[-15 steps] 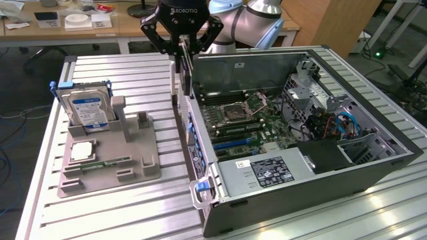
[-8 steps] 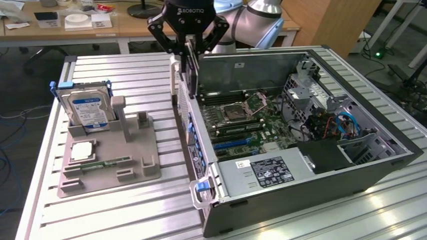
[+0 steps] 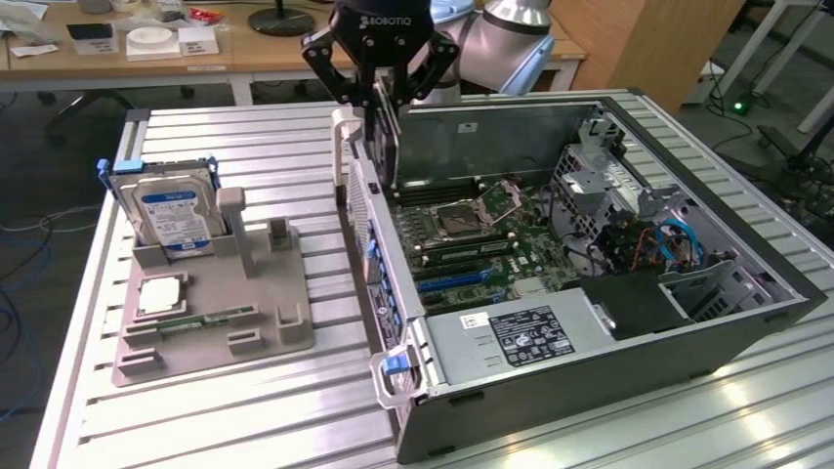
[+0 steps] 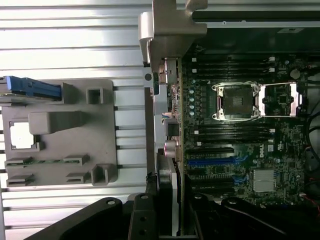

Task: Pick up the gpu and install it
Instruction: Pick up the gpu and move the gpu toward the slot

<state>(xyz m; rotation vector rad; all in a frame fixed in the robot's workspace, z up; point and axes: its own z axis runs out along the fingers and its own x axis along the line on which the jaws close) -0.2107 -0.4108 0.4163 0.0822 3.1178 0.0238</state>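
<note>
On my feed the slatted metal bench point(image 3: 234, 430) carried a grey holder tray point(image 3: 280, 283) towards the exterior view's left. A hard drive point(image 3: 174, 215) with a blue-white label stood upright in it, and a pale square chip point(image 3: 159, 296) lay flat and a slim green memory stick point(image 3: 202, 319) stood on its edge. Just beside it I saw the open computer case point(image 3: 729, 327), with its motherboard point(image 3: 489, 249), processor socket point(image 3: 476, 207) and power supply point(image 3: 521, 337) showing.

Arm point(image 3: 511, 29) overhead, tool point(image 3: 381, 98) pointing straight down, clamped narrowly.
</note>
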